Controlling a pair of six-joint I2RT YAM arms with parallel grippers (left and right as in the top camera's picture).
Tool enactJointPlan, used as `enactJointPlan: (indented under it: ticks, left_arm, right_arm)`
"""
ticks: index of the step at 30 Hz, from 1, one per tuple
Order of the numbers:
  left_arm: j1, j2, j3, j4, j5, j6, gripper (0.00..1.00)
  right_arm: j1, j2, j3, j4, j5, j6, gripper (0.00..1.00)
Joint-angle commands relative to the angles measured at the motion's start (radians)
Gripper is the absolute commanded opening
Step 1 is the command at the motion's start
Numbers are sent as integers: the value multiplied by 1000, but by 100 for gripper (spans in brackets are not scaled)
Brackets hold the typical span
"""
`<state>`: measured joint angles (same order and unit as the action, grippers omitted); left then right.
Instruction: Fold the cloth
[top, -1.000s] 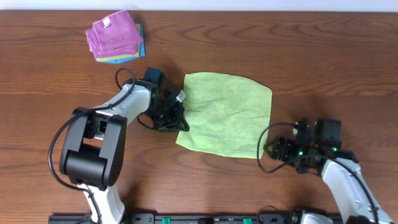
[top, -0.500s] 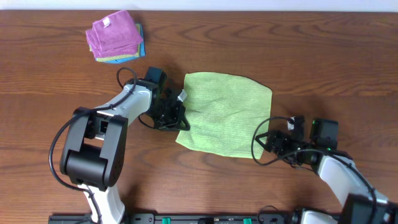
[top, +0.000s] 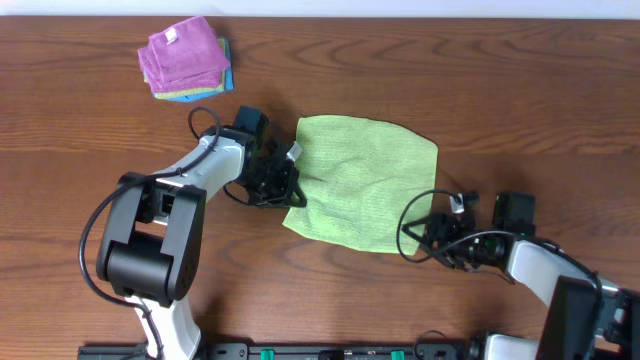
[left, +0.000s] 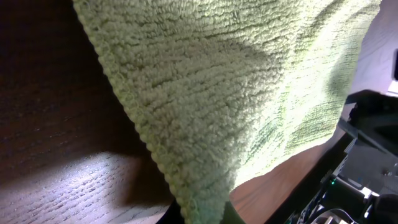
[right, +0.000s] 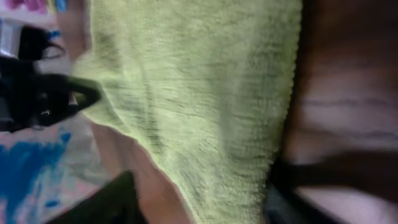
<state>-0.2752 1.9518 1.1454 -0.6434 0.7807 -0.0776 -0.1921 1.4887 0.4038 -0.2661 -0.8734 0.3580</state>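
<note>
The green cloth (top: 365, 180) is laid flat at the middle of the desk (top: 520, 90), with open wood left beyond every edge. Its left edge is pinched by the left gripper (top: 288, 185). Its lower right corner is straddled by the right gripper (top: 425, 238), whose jaws are spread.

Blurred throughout: the green cloth (right: 205, 93) fills the middle, its lower corner lying between two dark fingers (right: 121, 199) set wide apart. Brown bench (right: 348, 93) shows beyond its right hem, and the left arm (right: 31, 99) meets its left edge.
</note>
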Motion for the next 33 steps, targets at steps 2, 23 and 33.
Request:
enactJointPlan:
  ticks: [2, 23, 33]
  left_arm:
    - [-1, -15, 16, 4, -6, 11, 6]
    - [-2, -40, 111, -48, 10, -35, 6]
    - [-70, -56, 153, -67, 25, -74, 6]
  right_arm:
    - [9, 33, -41, -17, 137, 8, 39]
    - [9, 32, 195, -156, 143, 1, 2]
    - [10, 32, 338, -327, 166, -40, 2]
